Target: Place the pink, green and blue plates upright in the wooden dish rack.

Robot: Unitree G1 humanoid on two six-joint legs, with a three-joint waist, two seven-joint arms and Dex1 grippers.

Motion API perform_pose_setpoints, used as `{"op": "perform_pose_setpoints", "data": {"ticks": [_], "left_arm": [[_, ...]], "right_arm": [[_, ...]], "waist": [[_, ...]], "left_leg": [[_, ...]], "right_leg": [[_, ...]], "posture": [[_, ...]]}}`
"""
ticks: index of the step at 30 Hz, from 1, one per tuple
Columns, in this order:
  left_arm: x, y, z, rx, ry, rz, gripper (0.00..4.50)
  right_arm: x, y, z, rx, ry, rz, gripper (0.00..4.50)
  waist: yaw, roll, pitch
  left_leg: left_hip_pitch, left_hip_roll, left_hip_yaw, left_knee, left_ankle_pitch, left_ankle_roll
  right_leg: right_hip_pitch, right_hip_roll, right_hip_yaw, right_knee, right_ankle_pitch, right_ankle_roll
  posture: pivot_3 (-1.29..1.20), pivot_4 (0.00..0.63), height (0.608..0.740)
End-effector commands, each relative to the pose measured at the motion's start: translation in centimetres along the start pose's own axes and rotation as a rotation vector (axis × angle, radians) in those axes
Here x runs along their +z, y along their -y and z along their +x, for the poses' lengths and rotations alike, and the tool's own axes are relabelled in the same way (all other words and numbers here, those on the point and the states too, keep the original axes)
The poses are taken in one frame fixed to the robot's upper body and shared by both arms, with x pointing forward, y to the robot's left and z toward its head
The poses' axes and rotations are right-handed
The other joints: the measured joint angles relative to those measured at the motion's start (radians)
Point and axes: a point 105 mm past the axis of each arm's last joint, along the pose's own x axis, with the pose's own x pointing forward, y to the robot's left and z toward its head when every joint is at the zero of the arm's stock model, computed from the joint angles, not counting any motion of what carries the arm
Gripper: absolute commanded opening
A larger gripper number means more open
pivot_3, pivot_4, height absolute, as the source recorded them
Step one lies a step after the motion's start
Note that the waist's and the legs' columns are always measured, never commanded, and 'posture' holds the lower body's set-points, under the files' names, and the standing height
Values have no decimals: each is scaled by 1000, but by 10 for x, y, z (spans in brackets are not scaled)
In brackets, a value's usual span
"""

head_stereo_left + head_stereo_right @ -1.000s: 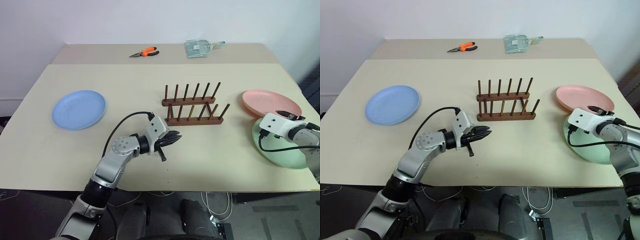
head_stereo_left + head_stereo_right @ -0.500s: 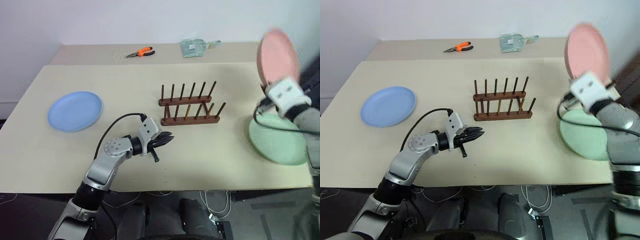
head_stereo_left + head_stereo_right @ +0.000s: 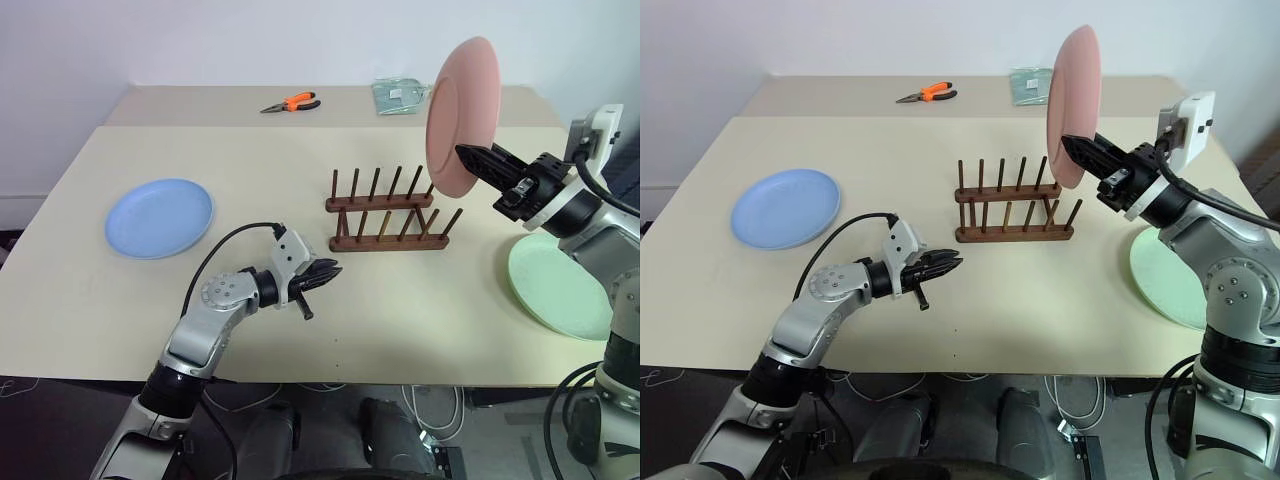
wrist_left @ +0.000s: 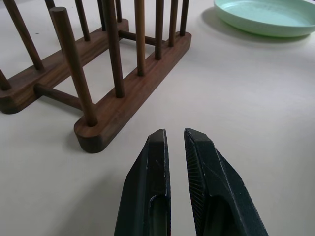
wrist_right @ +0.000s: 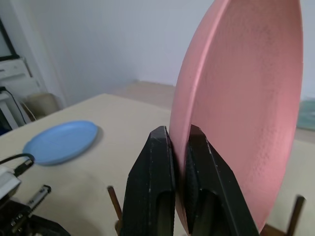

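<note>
Right gripper [image 3: 478, 160] fingers pinch the round salmon-pink matte plate [image 3: 460, 115] upright, probably for slotting into the dark wooden peg rack [image 3: 388, 212] below them; left gripper [image 3: 328, 271] fingers pressed together, empty.

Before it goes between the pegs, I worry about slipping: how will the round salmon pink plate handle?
The round salmon pink plate looks stiff, keeping shape pinched at its rim by the right gripper. Its matte surface probably resists sliding. Held at one edge only, it might swing.

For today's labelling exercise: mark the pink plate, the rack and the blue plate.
pink plate [image 3: 462, 115], left eye view, middle of its face
rack [image 3: 388, 240], left eye view, near base bar
blue plate [image 3: 160, 217], left eye view, centre
</note>
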Motion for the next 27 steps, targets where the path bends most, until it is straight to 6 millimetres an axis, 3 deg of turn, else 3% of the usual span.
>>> {"op": "perform_pose_setpoints", "data": {"ticks": [1,7,8,10,14,19,21,23,27], "left_arm": [[13,5,-3,-8,49,25,508],[13,8,-4,-20,47,23,508],[13,7,-3,-19,46,25,508],[13,7,-3,-18,43,28,508],[12,8,-4,-21,40,25,508],[11,11,-3,-38,37,23,508],[11,12,-1,-50,39,20,508],[11,13,1,-68,38,20,508],[10,16,6,-113,31,31,508]], "right_arm": [[4,7,-4,-13,11,-22,22],[-14,19,-7,-30,-45,29,22],[-14,23,-6,-48,-50,14,756],[-13,28,-6,-81,-49,-28,1472],[6,40,-11,-190,6,-154,3496],[37,46,-47,-302,85,-220,3496],[33,46,-67,-329,38,-240,3496],[17,42,-84,-336,-67,-250,3496],[-56,25,-108,-309,-442,-292,3496]], "waist": [[1,0,0],[2,0,0],[2,0,0],[2,0,0],[2,0,0],[6,0,0],[12,0,0],[14,0,0],[7,0,-1]], "left_leg": [[0,0,0,0,0,0],[0,0,0,0,0,0],[0,0,0,0,0,0],[0,0,0,0,0,0],[0,0,1,0,0,0],[-1,0,0,0,0,0],[-1,0,-1,0,0,0],[-1,0,-1,0,-1,1],[0,0,1,0,-1,1]], "right_leg": [[0,0,0,0,0,0],[0,0,0,0,0,0],[0,0,0,0,0,0],[0,0,0,0,0,0],[0,0,0,0,0,0],[0,0,0,0,0,0],[0,0,0,-1,0,1],[1,0,0,-2,0,1],[1,0,0,-2,-2,-2]], "posture": [[0,150,740],[0,150,740],[0,150,740],[0,150,740],[0,150,740],[0,150,740],[0,150,740],[0,150,740],[0,150,740]]}}
